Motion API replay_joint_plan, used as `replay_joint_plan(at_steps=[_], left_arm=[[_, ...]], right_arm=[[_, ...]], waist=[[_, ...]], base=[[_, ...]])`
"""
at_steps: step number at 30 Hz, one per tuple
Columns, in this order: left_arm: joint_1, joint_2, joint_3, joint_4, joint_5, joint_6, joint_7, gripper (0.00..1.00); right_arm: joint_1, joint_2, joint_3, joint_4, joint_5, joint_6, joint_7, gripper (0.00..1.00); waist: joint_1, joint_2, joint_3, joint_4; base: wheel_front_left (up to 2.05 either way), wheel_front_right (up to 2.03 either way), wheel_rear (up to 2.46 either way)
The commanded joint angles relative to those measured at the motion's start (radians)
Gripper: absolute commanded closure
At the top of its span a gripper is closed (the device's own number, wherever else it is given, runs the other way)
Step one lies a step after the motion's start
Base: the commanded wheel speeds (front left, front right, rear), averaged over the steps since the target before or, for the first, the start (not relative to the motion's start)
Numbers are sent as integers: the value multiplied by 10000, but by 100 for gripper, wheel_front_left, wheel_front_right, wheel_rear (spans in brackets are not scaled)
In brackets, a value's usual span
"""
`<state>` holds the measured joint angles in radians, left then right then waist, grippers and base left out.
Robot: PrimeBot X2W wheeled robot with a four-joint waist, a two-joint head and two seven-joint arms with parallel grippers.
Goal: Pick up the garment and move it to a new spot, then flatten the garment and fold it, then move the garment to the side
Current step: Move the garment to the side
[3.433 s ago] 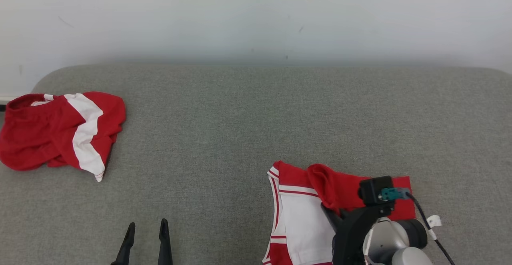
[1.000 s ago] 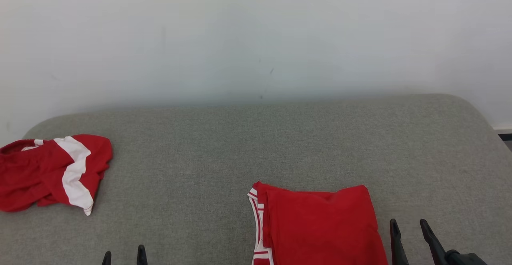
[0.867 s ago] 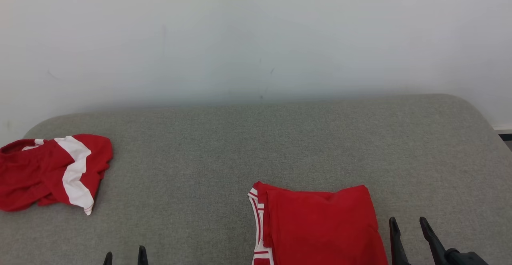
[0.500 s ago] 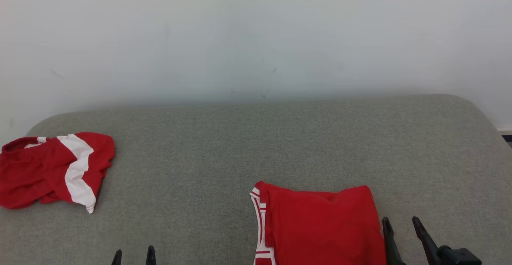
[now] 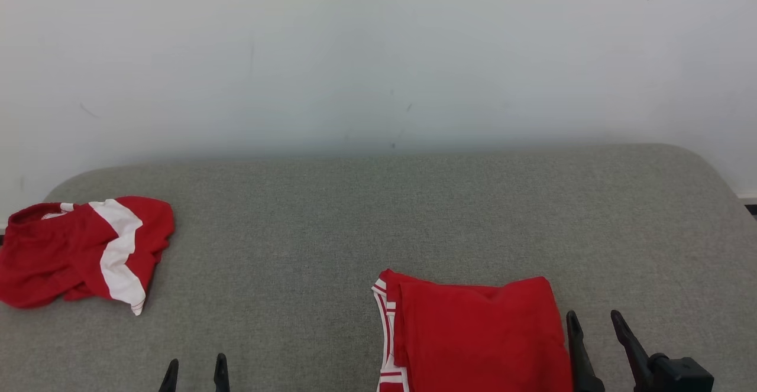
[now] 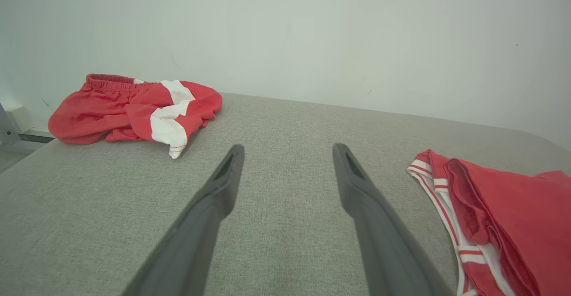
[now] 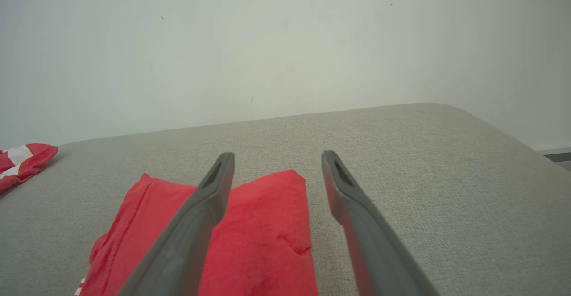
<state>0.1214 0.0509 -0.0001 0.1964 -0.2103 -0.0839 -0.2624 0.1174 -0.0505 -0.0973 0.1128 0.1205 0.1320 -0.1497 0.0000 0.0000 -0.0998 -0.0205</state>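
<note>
Now we are looking down at a folded red cloth garment with white striped trim (image 5: 473, 333), lying flat on the near right of a grey fabric-covered cushion (image 5: 355, 214). Our right gripper (image 5: 593, 316) is hovering just beside its right edge, fingers spread and empty; our left gripper (image 5: 196, 361) is hanging well apart, likewise spread. We are judging the cloth light, soft and floppy, so pinching all stacked layers at one edge should keep the fold from slipping open.

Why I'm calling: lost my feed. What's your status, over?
Left gripper, right gripper open, empty. Folded garment beside right gripper. Red shorts far left, out of way.
</note>
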Motion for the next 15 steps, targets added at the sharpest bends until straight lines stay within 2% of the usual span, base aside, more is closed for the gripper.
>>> replay_joint_plan(at_steps=[1,7,11,15], left_arm=[[-106,-9,26,18,154,-30,-30,0],[-213,-9,-6,-60,176,-29,-30,0],[-251,-11,-96,-123,241,5,-30,0],[-367,-9,-182,-151,138,29,-30,0]], right_arm=[[-70,10,-34,-41,31,-19,18,0],[-293,10,-151,-34,258,-19,619,0],[-840,3,-269,-186,327,-19,2009,0],[-1292,-5,-588,-335,273,-19,4282,0]], waist=[[0,0,17,12],[0,0,151,65],[0,0,249,69],[0,0,367,115]], base=[[0,0,0],[0,0,0],[0,0,0],[0,0,0]])
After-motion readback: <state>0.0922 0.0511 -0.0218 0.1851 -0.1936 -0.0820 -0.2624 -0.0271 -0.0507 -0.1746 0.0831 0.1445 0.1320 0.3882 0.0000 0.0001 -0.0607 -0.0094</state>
